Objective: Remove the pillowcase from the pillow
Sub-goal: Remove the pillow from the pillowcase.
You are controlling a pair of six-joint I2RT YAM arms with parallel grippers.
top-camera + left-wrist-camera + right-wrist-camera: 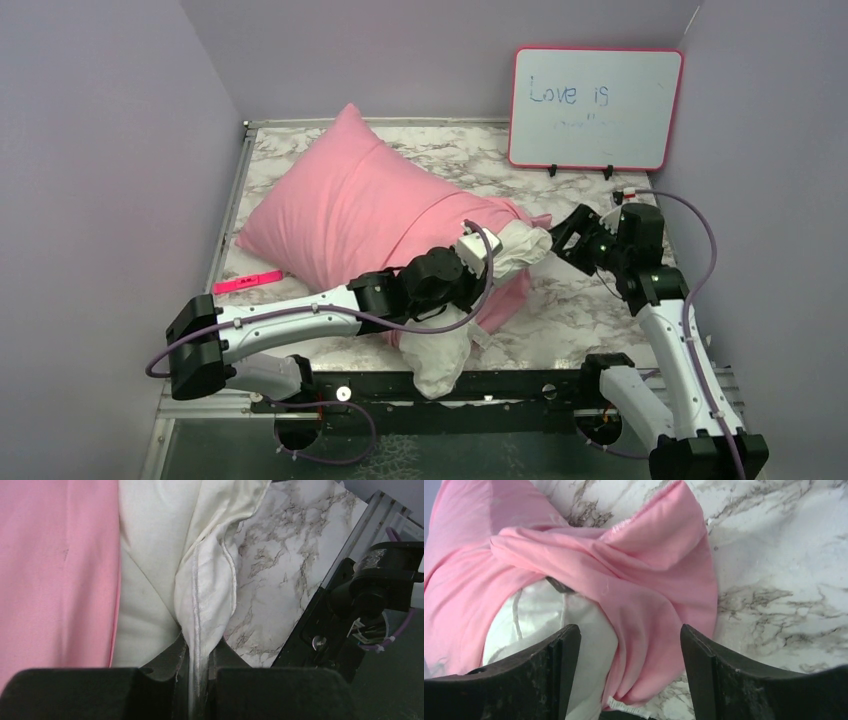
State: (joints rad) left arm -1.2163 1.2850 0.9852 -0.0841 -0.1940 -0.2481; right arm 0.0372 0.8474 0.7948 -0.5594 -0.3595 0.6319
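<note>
A flat pink strip point(247, 282) lies on the marbled bench point(590, 300) toward 9 o'clock in the top view. Just below it, the left arm point(290, 320) reaches from its base at 7 o'clock, stretched low and nearly level toward the centre, with its wrist bent up at the end. The left end effector point(474, 252) is clamped nearly shut on a stitched seam of the pillow point(437, 352). In the left wrist view the white seam runs straight down between the two fingers point(165, 665), which press it from both sides. The pillowcase point(350, 215) covers most of the pillow, from 11 o'clock down to the centre. Its open mouth faces 3 o'clock, where white corners bulge out. The right arm point(680, 350) rises from 5 o'clock, elbow high, forearm angled up toward 11 o'clock. The right end effector point(565, 238) stands wide open just beside the mouth, gripping nothing. Bunched pink hem point(644, 580) and white pillow point(534, 620) lie loose between its spread fingers point(696, 655). A whiteboard point(595, 108) stands at 1 o'clock.
</note>
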